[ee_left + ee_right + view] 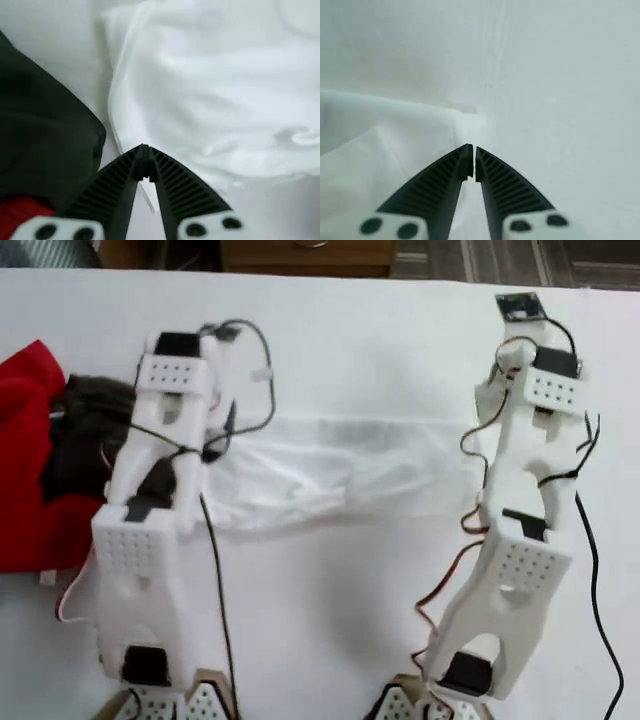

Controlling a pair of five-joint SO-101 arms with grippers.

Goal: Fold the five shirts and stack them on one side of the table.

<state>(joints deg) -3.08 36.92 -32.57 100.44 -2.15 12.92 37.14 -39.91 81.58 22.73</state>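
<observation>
A white shirt (330, 470) lies stretched across the middle of the white table (330, 610), between my two arms. At the table's left side, a dark shirt (85, 430) rests on a red shirt (30, 480). My left gripper (145, 152) is shut above the white shirt's (210, 90) left edge, holding nothing. Close beside it are the dark shirt (40, 135) and a bit of the red shirt (20, 210). My right gripper (471, 150) is shut at the right corner of the white shirt (385, 135), nothing between its tips.
A small circuit board (520, 308) is mounted on my right arm, at the back right of the table. Black and red cables (215, 570) trail from both arms over the front half. Wooden furniture (310, 255) stands beyond the far edge.
</observation>
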